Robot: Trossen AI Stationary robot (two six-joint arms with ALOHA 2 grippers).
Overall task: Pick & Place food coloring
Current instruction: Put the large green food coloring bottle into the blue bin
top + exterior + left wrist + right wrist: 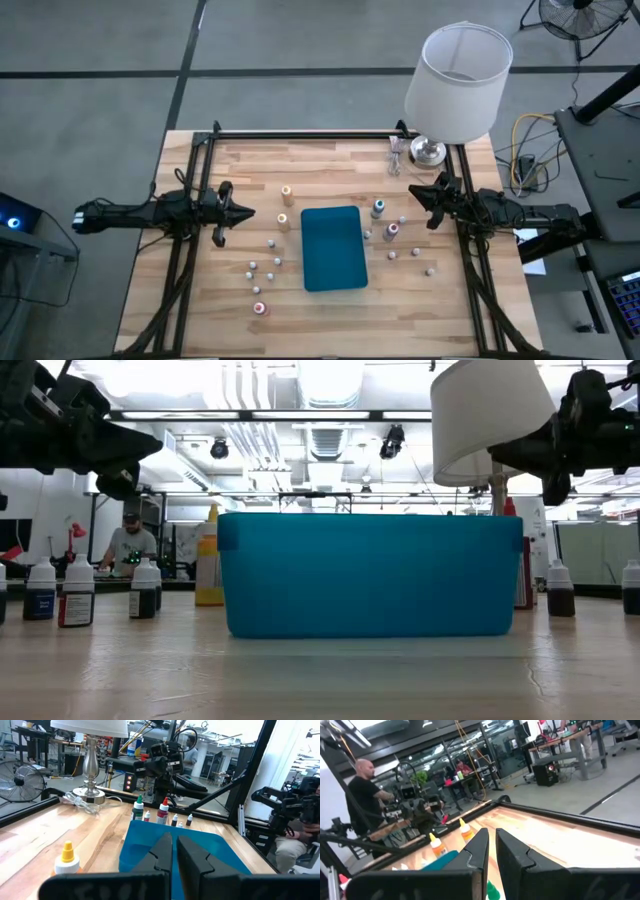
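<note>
Honestly, nothing looks done yet. The teal rectangular plastic tray (pixel 333 248) sits in the middle of the light butcher-block wooden desk (pixel 330 325), and from the left wrist view I can't spot any bottle inside it, though the fingers hide part of its floor. All the food coloring bottles (pixel 275 262) are out on the desk: one scatter of small whitish-capped ones between the tray and the left edge, with two orange-topped ones toward the back and a red-topped one near the front edge, plus another cluster between the tray and the right edge, including a green-capped and a magenta-capped bottle. So my read is the whole pick and place job is left. Both arms hang above the desk, parked at its sides: the left gripper (pixel 232 212) by the left edge, pinched closed on nothing, and the right gripper (pixel 428 197) by the right edge, fingers nearly together with nothing between them. A white-shaded table lamp (pixel 457 82) with a shiny metal base stands at the back right corner. Beyond the desk it's a busy workshop with ceiling lights, a floor fan (pixel 20 782), and a few people at benches.
</note>
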